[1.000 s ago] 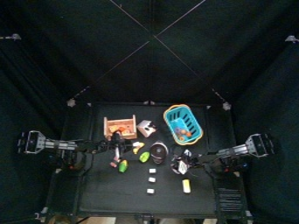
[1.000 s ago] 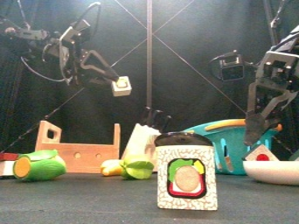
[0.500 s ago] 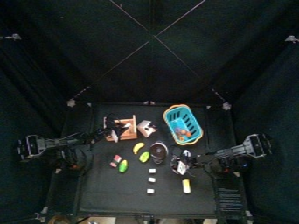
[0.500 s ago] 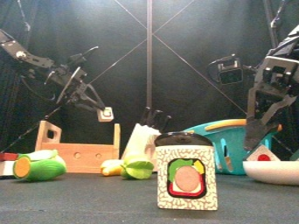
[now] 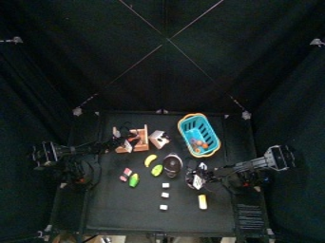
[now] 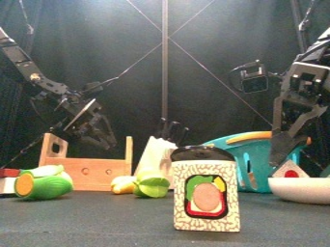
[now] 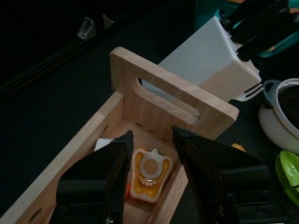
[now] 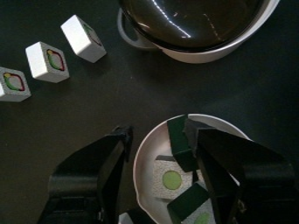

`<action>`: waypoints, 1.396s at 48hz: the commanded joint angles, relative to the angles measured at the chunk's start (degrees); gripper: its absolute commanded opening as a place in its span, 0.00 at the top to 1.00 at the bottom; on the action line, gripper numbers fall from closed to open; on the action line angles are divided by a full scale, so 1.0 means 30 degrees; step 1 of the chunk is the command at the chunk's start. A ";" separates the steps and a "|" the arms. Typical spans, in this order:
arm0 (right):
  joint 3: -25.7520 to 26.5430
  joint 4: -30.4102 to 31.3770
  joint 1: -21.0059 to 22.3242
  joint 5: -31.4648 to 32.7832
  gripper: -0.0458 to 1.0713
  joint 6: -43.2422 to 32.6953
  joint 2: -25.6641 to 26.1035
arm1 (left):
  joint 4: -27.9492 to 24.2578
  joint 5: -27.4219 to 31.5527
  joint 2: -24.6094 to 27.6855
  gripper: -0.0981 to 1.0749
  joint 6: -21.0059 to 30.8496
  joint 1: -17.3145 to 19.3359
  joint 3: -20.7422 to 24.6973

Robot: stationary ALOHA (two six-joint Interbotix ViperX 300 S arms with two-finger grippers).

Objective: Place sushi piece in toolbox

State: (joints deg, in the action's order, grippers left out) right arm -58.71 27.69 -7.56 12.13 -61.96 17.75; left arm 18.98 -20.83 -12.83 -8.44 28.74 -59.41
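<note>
Left gripper: I see it hanging low over the toolbox, jaws spread apart with a clear gap between them, nothing clamped.
Sushi piece: I see it lying on the toolbox floor, a white block mostly hidden behind the left finger in the left wrist view; whether the jaws touch it I cannot tell.
Toolbox position: in the top view the toolbox sits at the back left of the table, just left of the teal basket. In the front view the toolbox stands at the left with the left gripper directly above it.
White knife block: just beyond the toolbox's handled end wall, black handles sticking out of it.
Right gripper: I see it hovering over a white plate that carries green-and-black sushi rolls; fingers parted, gripping nothing.
White pot: covered with a dark lid, near the plate but apart from it.
Three small blocks: in a row on the black table, well apart from the plate.
Front view foreground: a large sushi roll stands upright closest to the camera; green toy vegetable at far left, in front of the toolbox.
</note>
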 commanded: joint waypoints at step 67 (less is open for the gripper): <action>0.0322 0.0059 0.0088 -0.0059 0.19 0.0000 0.0117 | -0.0703 -0.0088 -0.1348 0.23 -0.0059 -0.0381 -0.0850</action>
